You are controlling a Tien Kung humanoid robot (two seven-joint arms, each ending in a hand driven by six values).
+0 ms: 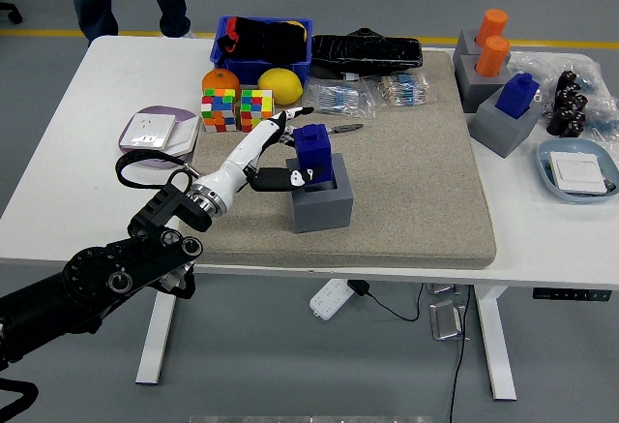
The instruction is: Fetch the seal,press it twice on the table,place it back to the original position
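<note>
A: Where is the left robot hand (287,157)?

B: The black arm enters at the lower left corner and stretches toward two o'clock over the gray mat (416,171), its white forearm nearly straight. The hand sits just left of the blue seal (312,151).

A: Is it gripping?

B: Yes. The dark thumb presses the seal's near side and the white fingers (286,117) curl over the far side, so the hand is closed around the seal.

A: And the seal itself?

B: Upright, its base just above the recess of the gray block (322,205) near the mat's center.

A: Anything around it?

B: A pen (345,128) lies at about one o'clock from the seal. Two color cubes (238,109) stand at ten o'clock, with a lemon (280,85) beyond them on the gray mat.
</note>
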